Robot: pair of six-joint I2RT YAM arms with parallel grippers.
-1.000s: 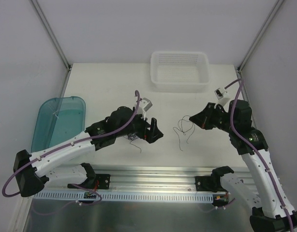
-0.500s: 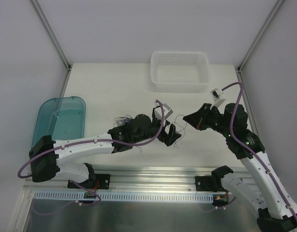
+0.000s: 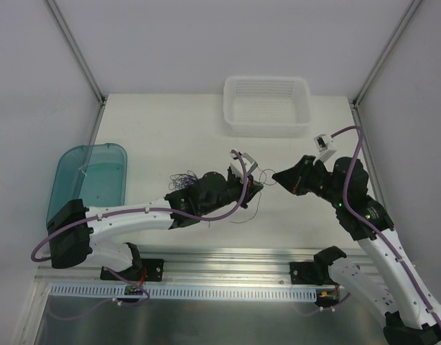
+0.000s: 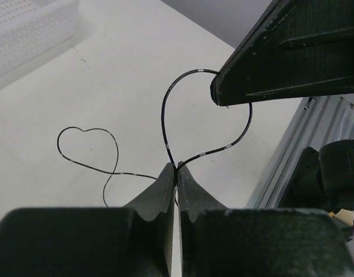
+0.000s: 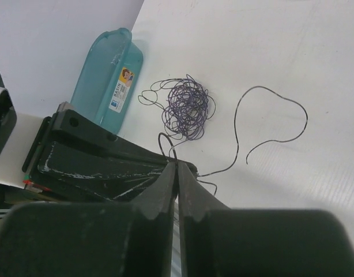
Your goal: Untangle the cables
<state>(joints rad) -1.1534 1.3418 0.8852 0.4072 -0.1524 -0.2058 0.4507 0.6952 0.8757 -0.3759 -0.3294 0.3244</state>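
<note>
A thin black cable (image 4: 164,115) rises in a loop from my left gripper (image 4: 176,167), which is shut on it. The loop's top runs behind one of the right gripper's fingers (image 4: 292,52). In the top view the left gripper (image 3: 256,186) and the right gripper (image 3: 279,176) almost meet at mid-table, with that cable (image 3: 265,174) between them. My right gripper (image 5: 177,163) has its jaws together, and a small cable loop (image 5: 164,138) sticks out at the tips. A purple clump of cables (image 5: 188,107) (image 3: 183,177) lies behind the left arm. One loose strand (image 5: 269,115) lies apart from it.
A white mesh basket (image 3: 267,128) stands at the back of the table. A teal bin (image 3: 87,180) sits at the left edge. An aluminium rail (image 3: 228,259) runs along the near edge, by the arm bases.
My left gripper swung right, off the clump, reached the cable at the right gripper and shut on it. The right gripper shifted slightly left.
</note>
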